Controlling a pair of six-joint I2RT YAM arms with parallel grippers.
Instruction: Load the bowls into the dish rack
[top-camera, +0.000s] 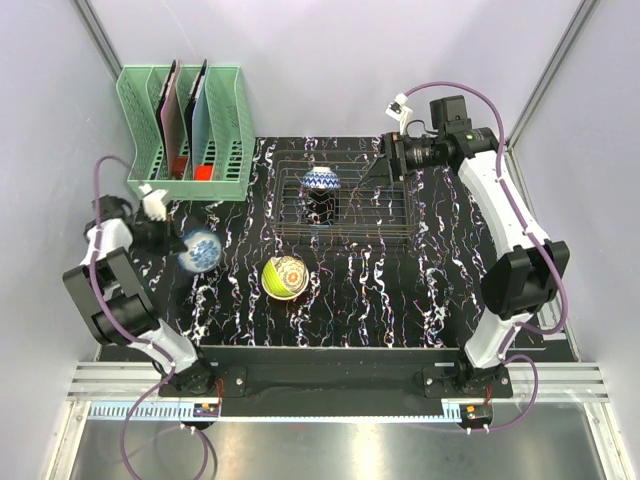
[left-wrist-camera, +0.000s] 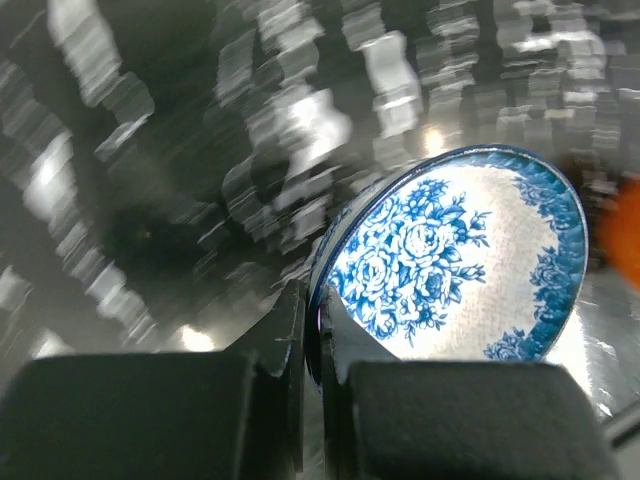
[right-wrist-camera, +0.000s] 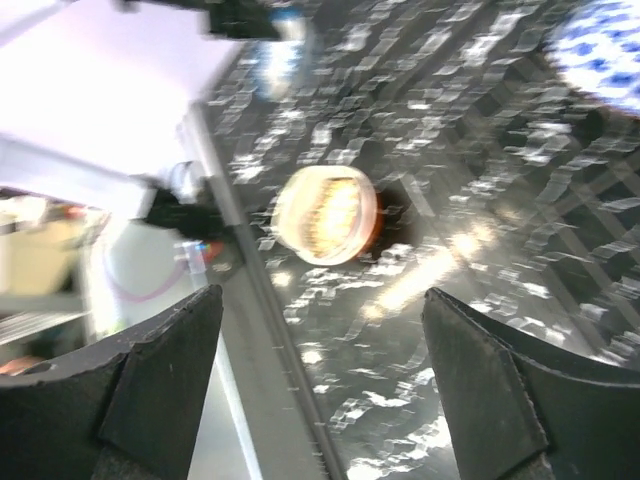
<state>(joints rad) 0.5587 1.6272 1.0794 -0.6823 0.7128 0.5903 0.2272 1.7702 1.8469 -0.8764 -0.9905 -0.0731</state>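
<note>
A white bowl with blue flowers (left-wrist-camera: 450, 260) hangs tilted above the mat's left side (top-camera: 200, 250), and my left gripper (left-wrist-camera: 318, 320) is shut on its rim. A second blue-patterned bowl (top-camera: 321, 180) sits in the dark wire dish rack (top-camera: 390, 205), blurred in the right wrist view (right-wrist-camera: 600, 50). A lime green bowl (top-camera: 276, 280) lies tipped on the mat in front of the rack, with what looks like another bowl nested in it. From the right wrist view that pile shows orange (right-wrist-camera: 325, 213). My right gripper (top-camera: 380, 170) hovers open at the rack's back right corner (right-wrist-camera: 322, 300).
A mint-green slotted holder (top-camera: 185, 130) with flat boards stands at the back left. The black marbled mat (top-camera: 400, 300) covers the table, with grey walls close on both sides. A metal rail (top-camera: 340, 385) runs along the near edge.
</note>
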